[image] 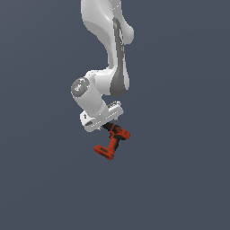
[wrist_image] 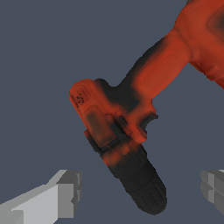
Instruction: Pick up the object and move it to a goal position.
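The red-orange drill (image: 112, 143) with a black chuck lies just under my hand in the exterior view, its blocky base toward that view's left. In the wrist view the drill (wrist_image: 113, 118) fills the middle, with its handle running off to the base at the frame's corner. My gripper (image: 109, 126) is right over the chuck end. In the wrist view my gripper (wrist_image: 140, 192) is open: the two grey fingertips (wrist_image: 65, 192) stand wide apart on either side of the black chuck (wrist_image: 140, 181), and neither touches it.
A plain dark grey-blue surface (image: 179, 179) surrounds the drill on all sides. Nothing else shows in either view. My white arm (image: 108, 45) comes down from the top of the exterior view.
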Robot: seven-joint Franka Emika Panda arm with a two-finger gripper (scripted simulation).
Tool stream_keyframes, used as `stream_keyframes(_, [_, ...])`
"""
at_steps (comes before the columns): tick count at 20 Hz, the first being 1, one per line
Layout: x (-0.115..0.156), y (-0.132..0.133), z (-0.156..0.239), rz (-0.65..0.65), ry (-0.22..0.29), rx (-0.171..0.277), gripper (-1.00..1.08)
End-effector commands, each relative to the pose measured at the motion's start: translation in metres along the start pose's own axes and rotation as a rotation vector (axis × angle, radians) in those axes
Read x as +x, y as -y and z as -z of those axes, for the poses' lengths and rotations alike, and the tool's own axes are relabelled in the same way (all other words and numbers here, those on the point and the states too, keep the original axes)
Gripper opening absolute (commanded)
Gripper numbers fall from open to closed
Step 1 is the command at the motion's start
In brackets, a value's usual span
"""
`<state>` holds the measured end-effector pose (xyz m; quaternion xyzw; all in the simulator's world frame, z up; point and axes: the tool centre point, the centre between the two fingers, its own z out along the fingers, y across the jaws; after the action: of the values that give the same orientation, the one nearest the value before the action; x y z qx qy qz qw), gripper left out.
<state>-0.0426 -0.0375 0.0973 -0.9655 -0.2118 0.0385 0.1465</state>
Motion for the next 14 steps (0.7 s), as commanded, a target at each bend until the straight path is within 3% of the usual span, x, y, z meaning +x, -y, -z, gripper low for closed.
stream_keyframes(1, [-0.003,-0.002,-0.005,0.039,-0.009,0.027,1.08])
stream_keyframes(14, [-0.019,-0.011,-0.026,0.236,-0.086,0.152,1.08])
